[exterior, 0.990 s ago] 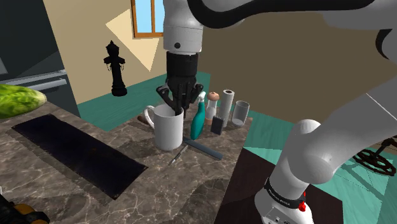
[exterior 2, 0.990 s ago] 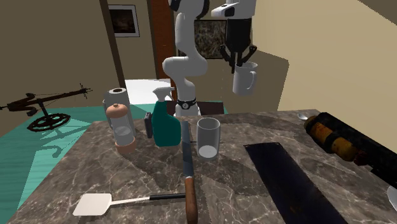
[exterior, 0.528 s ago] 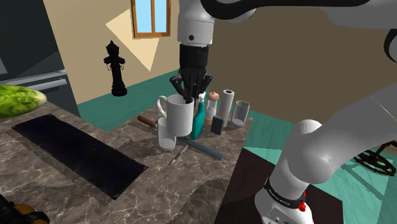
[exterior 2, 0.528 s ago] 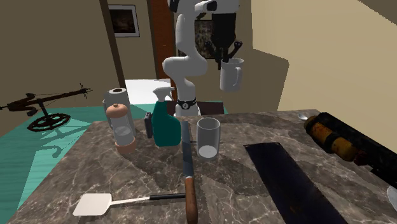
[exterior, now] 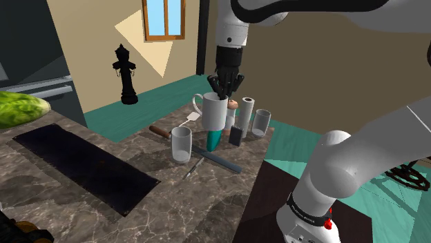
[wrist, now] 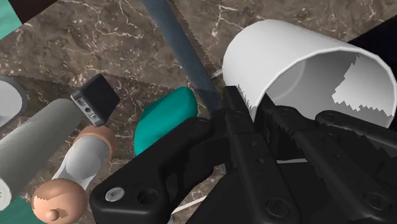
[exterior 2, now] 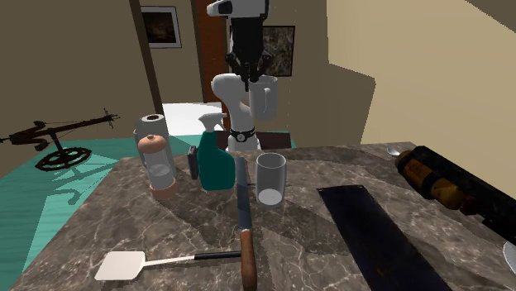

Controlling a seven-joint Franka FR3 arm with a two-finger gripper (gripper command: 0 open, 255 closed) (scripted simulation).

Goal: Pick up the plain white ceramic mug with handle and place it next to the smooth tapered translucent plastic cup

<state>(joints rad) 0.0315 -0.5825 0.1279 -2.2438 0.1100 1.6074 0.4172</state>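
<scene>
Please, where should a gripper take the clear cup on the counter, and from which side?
Probably the rim wall, from straight above, one finger inside. The clear cup stands upright, mouth open, and the teal spray bottle and the long blade crowd one side.

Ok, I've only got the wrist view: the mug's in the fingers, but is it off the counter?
Observer: Yes, the second exterior view shows the white mug hanging from the gripper, high above the marble counter.
Operator: Where's the clear cup?
Observer: Upright on the counter; in that view the translucent cup stands right of the teal spray bottle, the knife between them.
Operator: And on its other side?
Observer: The black mat lies there, apart from the cup.
</scene>
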